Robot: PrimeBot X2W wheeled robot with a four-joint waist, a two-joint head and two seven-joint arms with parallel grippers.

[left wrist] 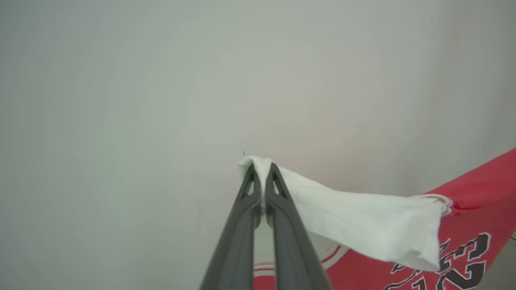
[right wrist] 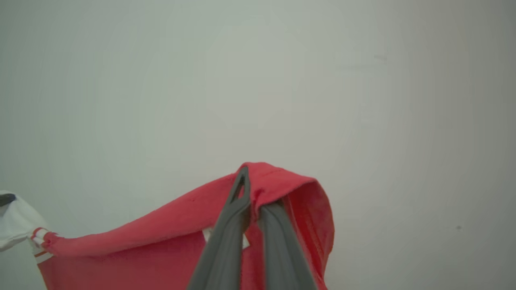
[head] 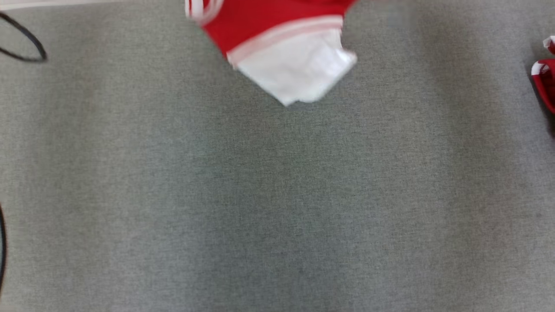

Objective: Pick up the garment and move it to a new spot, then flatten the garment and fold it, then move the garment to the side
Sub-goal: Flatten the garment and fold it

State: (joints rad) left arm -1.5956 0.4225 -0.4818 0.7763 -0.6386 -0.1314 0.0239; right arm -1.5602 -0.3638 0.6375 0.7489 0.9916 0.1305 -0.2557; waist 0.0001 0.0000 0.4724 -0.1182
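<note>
- The left gripper has its two dark fingers pressed together, pinching a white fold of the garment between the tips.
- The white cloth wraps over the tips of the fingers and runs off to the right of the left wrist view, where it joins the red body of the garment.
- Dark printing with a white outline shows on the red cloth at the lower right of that view.
- The right gripper is closed on a red edge of the garment; the cloth folds over one fingertip and hides it.
- From this grip the red cloth sags to the left of the right wrist view and ends at a white part with a red-striped band.
- A plain pale background lies behind both grippers in the wrist views.
- In the head view the garment sits at the top centre, blurred, with the white part lowest and the red part above it.
- Whether the white part touches the table cannot be told.
- The table has a grey cloth-like surface.
- A black cable lies at the upper left of the table.
- A second red and white cloth item lies at the right edge, well apart from the garment.
</note>
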